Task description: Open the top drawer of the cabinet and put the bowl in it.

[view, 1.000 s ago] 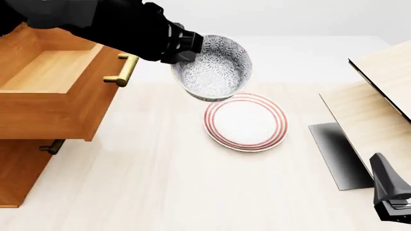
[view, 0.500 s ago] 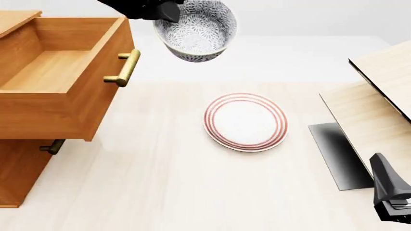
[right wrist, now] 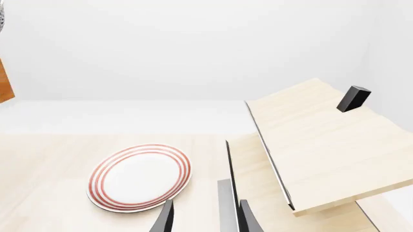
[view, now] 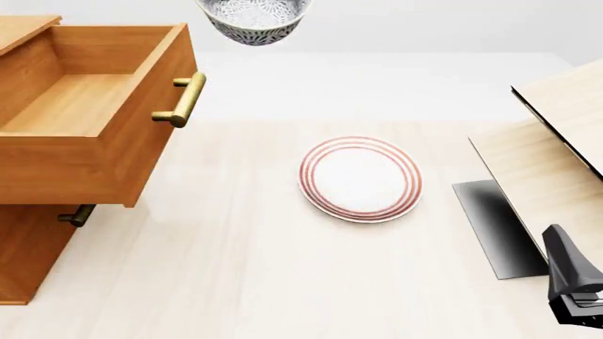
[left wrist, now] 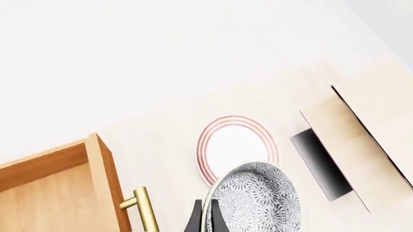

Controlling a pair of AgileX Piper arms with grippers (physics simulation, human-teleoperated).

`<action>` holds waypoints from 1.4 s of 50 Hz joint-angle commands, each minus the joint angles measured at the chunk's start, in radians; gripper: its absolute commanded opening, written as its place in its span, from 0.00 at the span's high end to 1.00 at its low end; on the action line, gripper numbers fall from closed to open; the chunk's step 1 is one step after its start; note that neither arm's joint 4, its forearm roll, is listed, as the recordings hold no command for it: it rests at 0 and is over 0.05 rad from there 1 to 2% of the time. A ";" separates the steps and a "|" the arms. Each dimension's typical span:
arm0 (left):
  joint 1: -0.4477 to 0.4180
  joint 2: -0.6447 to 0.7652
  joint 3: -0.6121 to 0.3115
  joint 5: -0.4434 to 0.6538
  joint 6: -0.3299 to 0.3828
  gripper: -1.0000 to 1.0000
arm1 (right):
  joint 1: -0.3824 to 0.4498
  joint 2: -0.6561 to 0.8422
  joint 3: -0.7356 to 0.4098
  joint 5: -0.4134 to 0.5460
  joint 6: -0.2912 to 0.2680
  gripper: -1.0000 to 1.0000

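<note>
Your front view shows the cabinet (view: pixel 28 254) at the far left of the frame. Its top drawer (view: pixel 85 113) is pulled fully out, a deep open box with a bare wooden floor. The brass bar handle (view: pixel 185 99) stands on the drawer front, facing the middle of the frame. Below it, at lower left, you can see the end of a lower drawer handle (view: pixel 75 215).

At the top edge of the frame, just right of the drawer front, you have the bowl (view: pixel 253 20). Only its lower part is in frame; it hangs high above the table (view: pixel 236 282), not yet over the drawer opening. The arm carrying it is out of frame here.

In the left wrist view, your left gripper (left wrist: pixel 205 220) appears at the bottom edge. Its two dark fingers pinch the bowl (left wrist: pixel 258 203) by the rim, one on either side of the wall. The drawer and its handle (left wrist: pixel 145 212) lie beside the bowl in that view.

At frame centre the red-ringed plate (view: pixel 360 178) lies flat on the table. The pale light-wood structure (view: pixel 556 141) fills the right edge, with a dark grey panel (view: pixel 495 226) at its foot.

Your right gripper (view: pixel 577 289) sits in the lower right corner, low and well apart from the plate. In the right wrist view its fingers (right wrist: pixel 166 220) stand parted with nothing between them.
</note>
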 commanded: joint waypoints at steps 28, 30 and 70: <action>0.183 -0.050 -0.112 0.108 0.009 1.00 | -0.004 0.000 0.005 -0.004 0.001 0.00; 0.188 -0.053 -0.108 0.108 0.010 1.00 | -0.004 0.000 0.005 -0.004 0.001 0.00; 0.367 -0.290 0.128 0.080 -0.046 1.00 | -0.004 -0.001 0.005 -0.003 0.001 0.00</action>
